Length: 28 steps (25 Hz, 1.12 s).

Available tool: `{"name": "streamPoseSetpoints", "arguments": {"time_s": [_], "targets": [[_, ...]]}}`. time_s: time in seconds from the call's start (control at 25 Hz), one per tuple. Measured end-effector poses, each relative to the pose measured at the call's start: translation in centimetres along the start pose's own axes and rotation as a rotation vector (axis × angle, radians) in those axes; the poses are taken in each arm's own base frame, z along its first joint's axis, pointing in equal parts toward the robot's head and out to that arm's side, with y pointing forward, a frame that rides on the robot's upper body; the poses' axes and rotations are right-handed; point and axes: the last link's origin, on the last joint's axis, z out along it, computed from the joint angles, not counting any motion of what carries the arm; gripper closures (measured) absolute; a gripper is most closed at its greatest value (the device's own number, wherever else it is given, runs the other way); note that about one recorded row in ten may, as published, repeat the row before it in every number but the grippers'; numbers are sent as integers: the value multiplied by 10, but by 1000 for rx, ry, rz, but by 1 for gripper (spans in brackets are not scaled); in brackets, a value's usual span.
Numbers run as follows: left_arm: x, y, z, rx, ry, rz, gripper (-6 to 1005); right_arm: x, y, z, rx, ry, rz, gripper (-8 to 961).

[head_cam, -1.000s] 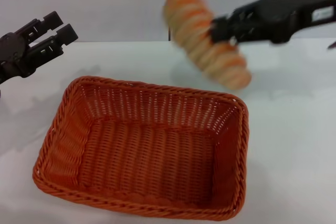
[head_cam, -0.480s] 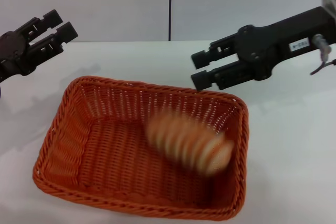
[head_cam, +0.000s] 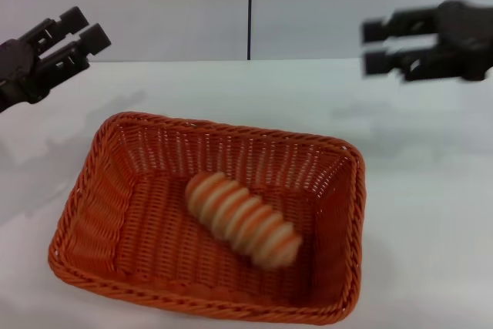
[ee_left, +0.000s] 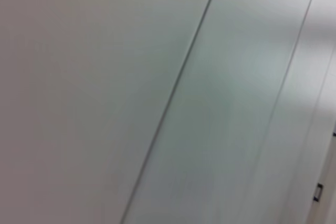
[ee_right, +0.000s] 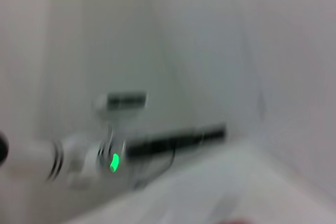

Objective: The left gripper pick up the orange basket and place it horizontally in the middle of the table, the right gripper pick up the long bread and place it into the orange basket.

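The left gripper (head_cam: 81, 35) hangs in the air beyond the basket's (head_cam: 92, 182) far left corner, well apart from it, its two blocky fingers spread with a clear gap between them and nothing held. The basket sits flat on the table (head_cam: 431, 213), long side across the head view. The bread (head_cam: 242, 219) lies inside the basket on its woven floor, slanting from the middle toward the near right corner, touching neither gripper. The right gripper (head_cam: 374, 46) hovers beyond the basket's far right corner, high above the table, its fingers parted and empty. The left wrist view shows only a pale wall; the right wrist view shows a blurred arm with a green light (ee_right: 113, 162).
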Motion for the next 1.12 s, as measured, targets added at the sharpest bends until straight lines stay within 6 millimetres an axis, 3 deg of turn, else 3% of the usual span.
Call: {"name": "streamPoseSetpoints", "arguments": {"time_s": [0.12,0.16,0.2,0.28,0.32,0.36,0.4,0.48,0.52,0.56,0.6,0.76,0.96,1.12], "targets": [[3,-2,-2,27,42,13,214,12,3,-35,99,-176,-47,296],[3,-2,-2,27,42,13,214,26,3,-60,204,-300,-53,296],[6,-4,-5,54,86,26,215,26,3,-60,204,-300,-53,296],[7,-6,-12,113,188,65,215,45,5,-89,337,-439,-61,296],[5,-6,-19,165,261,102,215,56,6,-102,410,-513,-79,296],[3,-7,-24,206,308,126,215,83,12,-125,573,-660,-132,296],[3,-7,-24,206,308,126,215,83,12,-125,573,-660,-132,296],[2,-7,-27,242,344,148,215,113,21,-144,775,-790,-214,296],[-4,-10,-38,367,435,206,215,129,27,-152,886,-848,-237,296],[-7,-10,-41,410,462,225,215,154,39,-163,1084,-916,-284,296],[-7,-10,-41,410,462,225,215,154,39,-163,1084,-916,-284,296],[-18,-8,-48,596,558,349,216,192,68,-180,1499,-996,-375,296],[-23,-6,-44,678,564,446,216,207,75,-185,1653,-1018,-353,296],[-24,-5,-40,693,563,469,216,211,72,-185,1673,-1017,-322,296]]}}
